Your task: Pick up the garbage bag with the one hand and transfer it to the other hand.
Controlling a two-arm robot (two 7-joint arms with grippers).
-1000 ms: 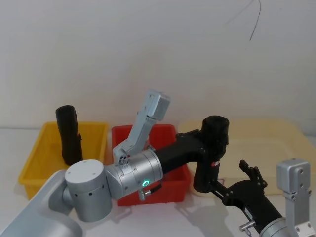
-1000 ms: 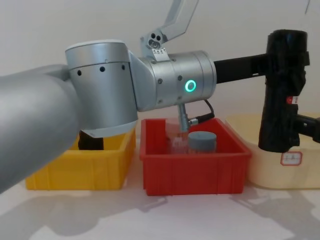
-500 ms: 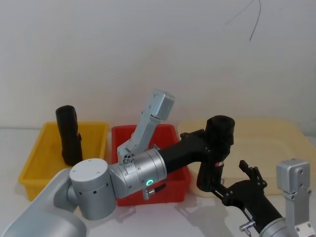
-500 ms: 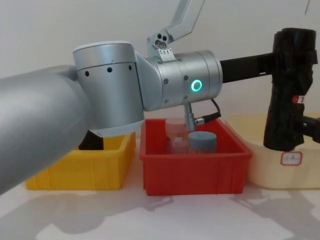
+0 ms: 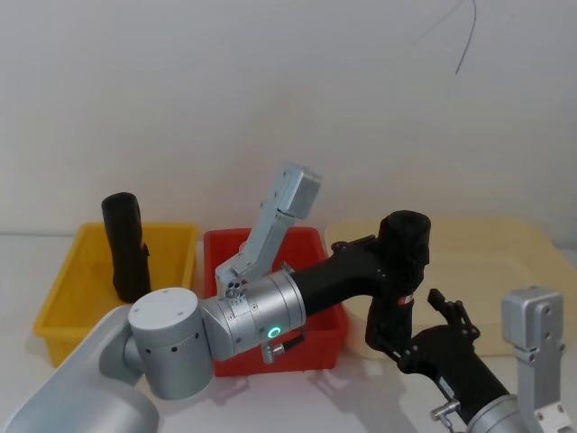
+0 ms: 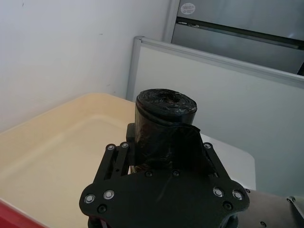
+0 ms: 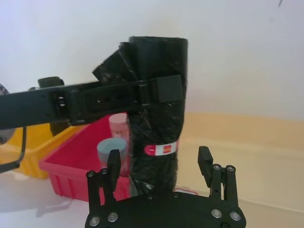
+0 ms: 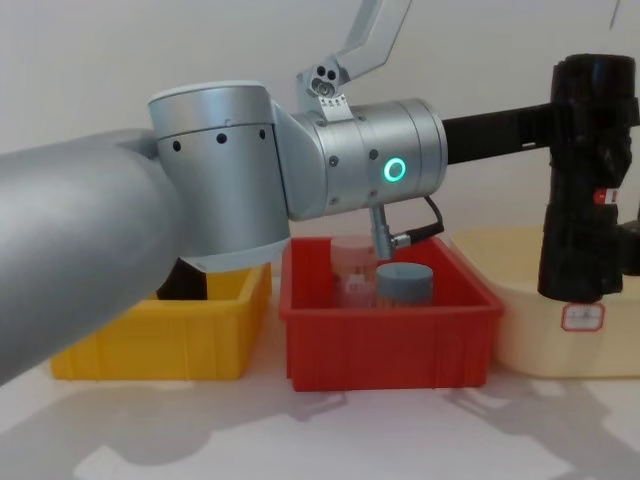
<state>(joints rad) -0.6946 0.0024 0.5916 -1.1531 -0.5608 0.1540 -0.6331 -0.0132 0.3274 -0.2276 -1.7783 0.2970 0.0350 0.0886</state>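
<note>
The left gripper (image 5: 386,267) clamps the upright garbage bag (image 7: 156,126) near its top; the right gripper (image 7: 159,159), open, brackets the lower end from the near side, apparently without contact.

The head view looks from high up, forward and down over both arms, onto the yellow bin (image 5: 63,280), the red bin (image 5: 320,347) and the cream tray (image 5: 505,271) lined up on the worktop (image 5: 270,397) before a white wall (image 5: 225,90). The chest view sits lower and nearer, facing level across the same three containers from the front, the left arm (image 8: 120,250) looming large. Both share the garbage bag (image 5: 407,239) held above the cream tray. The left wrist view peers along the left gripper (image 6: 166,142), very close, at the garbage bag's top end. The right wrist view faces its side from close by, over the right gripper (image 7: 158,157), red bin behind
</note>
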